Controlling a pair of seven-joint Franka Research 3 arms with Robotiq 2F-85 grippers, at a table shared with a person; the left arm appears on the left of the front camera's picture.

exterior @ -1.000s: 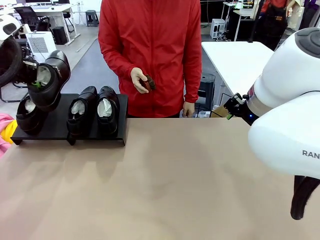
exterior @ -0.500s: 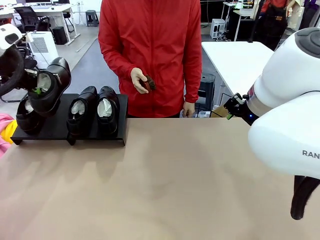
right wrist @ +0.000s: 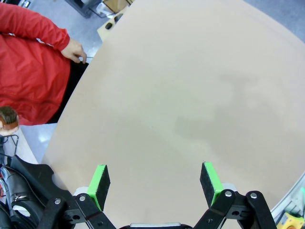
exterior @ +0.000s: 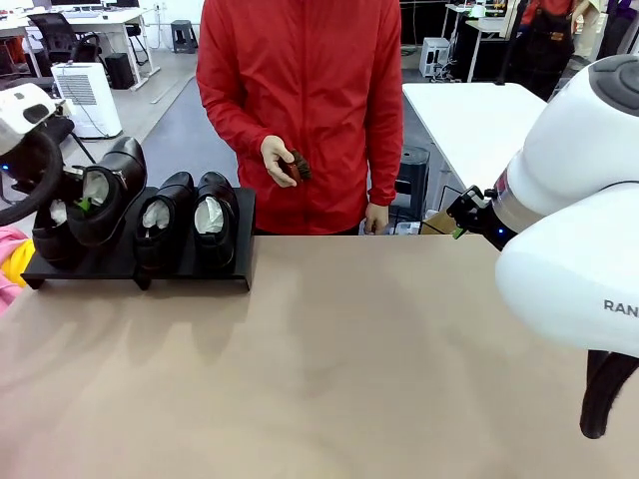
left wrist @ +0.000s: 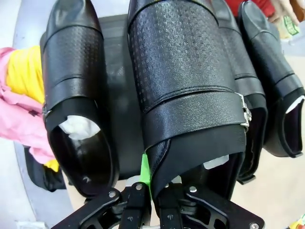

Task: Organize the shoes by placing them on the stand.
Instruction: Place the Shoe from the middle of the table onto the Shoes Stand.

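Observation:
The stand (exterior: 140, 267) sits at the table's far left with three black shoes on it: one at its left end (exterior: 52, 232) and two side by side at its right (exterior: 163, 218) (exterior: 215, 215). My left gripper (exterior: 84, 205) is shut on the heel rim of a fourth shoe (exterior: 110, 185), held tilted with its toe up, low over the gap between them. In the left wrist view that held shoe (left wrist: 186, 81) runs up from my left gripper (left wrist: 150, 183), over the stand (left wrist: 116, 95). My right gripper (right wrist: 155, 183) hangs open high above bare tabletop.
A person in a red jacket (exterior: 300, 100) stands behind the table holding a small brown brush (exterior: 298, 165). Pink and yellow cloth (exterior: 10, 261) lies left of the stand. My bulky right arm (exterior: 579, 200) fills the right side. The tan tabletop (exterior: 349, 349) is bare.
My left gripper has lowered the held shoe down and slightly right, from above the stand to just over the gap. The right arm and the person have not moved.

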